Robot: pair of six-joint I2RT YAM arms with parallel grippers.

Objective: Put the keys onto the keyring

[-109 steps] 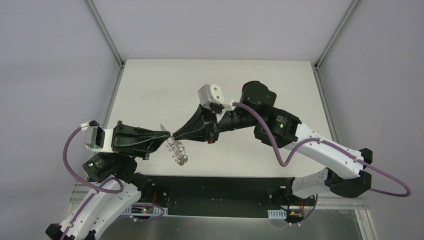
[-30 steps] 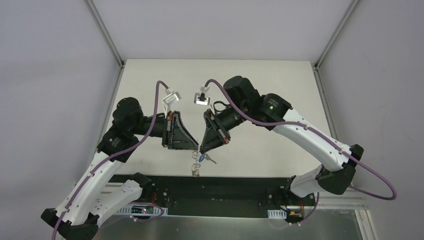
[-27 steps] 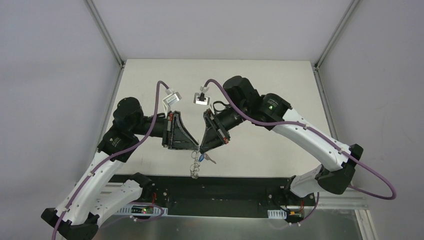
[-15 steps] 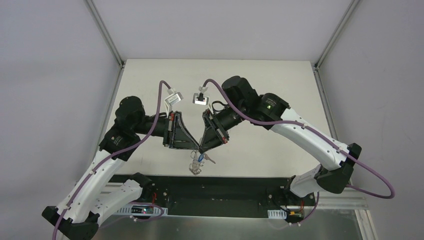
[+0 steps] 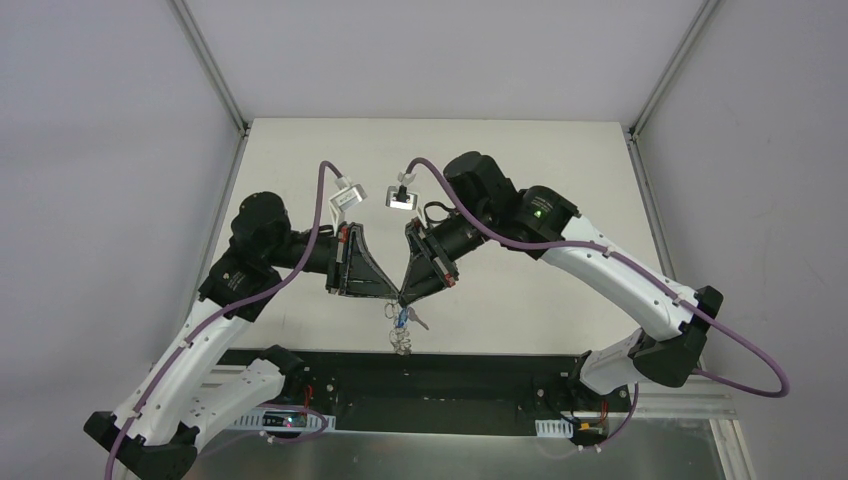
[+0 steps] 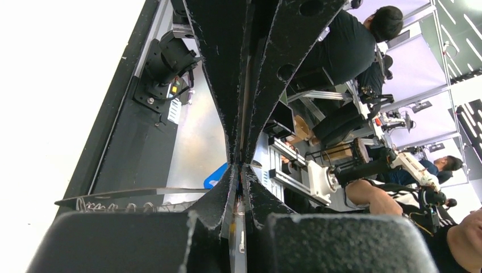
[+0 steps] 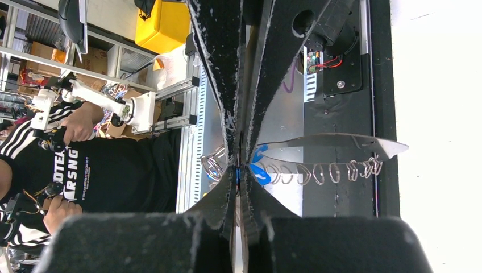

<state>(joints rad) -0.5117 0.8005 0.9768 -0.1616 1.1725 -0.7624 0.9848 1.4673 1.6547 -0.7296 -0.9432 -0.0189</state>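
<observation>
High over the worktop (image 5: 300,180), left tool (image 5: 393,296) pressed together, right tool (image 5: 403,298) clamped on the scalloped keyring (image 5: 401,338), tips met, small blue key (image 5: 401,319) hung just beneath.

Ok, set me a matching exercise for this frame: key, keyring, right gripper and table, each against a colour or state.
Things:
1. key
2. keyring
3. right gripper
4. table

Colour or state:
A. black fingers, shut
B. pale cream surface
C. bright blue head
D. silvery wire with small loops

Pairs: 1-C, 2-D, 3-A, 4-B
</observation>
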